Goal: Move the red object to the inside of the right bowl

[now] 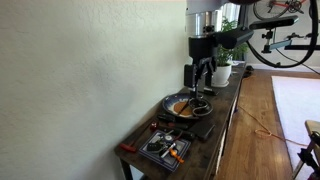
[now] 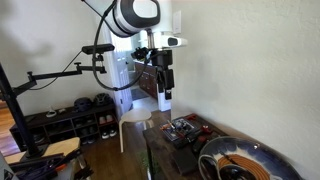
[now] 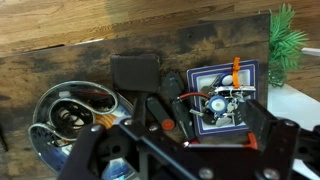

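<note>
My gripper [image 3: 180,140] is open and empty, hanging high above the dark wooden table [image 1: 225,110]; it shows in both exterior views [image 1: 200,78] [image 2: 161,88]. In the wrist view a small red round piece [image 3: 166,124] lies beside a black tool, between the bowls and a blue tray [image 3: 250,75], directly below my jaws. A large bowl with a brown inside [image 1: 178,106] [image 3: 50,105] [image 2: 270,155] holds or adjoins a smaller dark bowl [image 1: 202,104] [image 2: 236,172]; I cannot tell which.
The blue tray [image 1: 165,150] [image 2: 182,130] holds several small parts and wires, one orange [image 3: 237,68]. A black box [image 3: 135,70] [image 1: 200,130] lies between tray and bowls. A potted plant [image 1: 222,66] [image 3: 285,45] stands at the table's end. A wall runs along one side.
</note>
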{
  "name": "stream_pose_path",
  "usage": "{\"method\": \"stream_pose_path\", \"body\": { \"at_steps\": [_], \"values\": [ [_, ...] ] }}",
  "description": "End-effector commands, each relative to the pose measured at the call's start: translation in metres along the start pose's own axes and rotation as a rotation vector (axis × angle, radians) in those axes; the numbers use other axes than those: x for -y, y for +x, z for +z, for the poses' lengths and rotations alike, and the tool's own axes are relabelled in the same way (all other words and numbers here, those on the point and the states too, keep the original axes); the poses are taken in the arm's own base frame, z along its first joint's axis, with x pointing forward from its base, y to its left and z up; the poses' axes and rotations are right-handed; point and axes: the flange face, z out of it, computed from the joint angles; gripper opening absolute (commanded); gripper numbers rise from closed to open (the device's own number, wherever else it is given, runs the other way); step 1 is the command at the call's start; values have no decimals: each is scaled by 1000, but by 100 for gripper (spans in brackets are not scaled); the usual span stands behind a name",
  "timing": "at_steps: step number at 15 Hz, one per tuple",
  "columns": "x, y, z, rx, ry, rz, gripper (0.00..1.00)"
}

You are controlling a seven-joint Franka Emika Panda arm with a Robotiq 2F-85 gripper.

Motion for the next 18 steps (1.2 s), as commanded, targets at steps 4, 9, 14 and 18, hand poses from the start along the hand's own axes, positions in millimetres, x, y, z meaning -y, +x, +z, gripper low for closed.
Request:
{"method": "stream_pose_path", "body": {
  "at_steps": [4,9,14,18],
  "values": [
    [2,61,36,-11,-48,153,100],
    [11,94,59,9,-42,263,100],
    [25,116,73,13,7,413,100],
    [24,113,76,28,-2,375,100]
  ]
}}
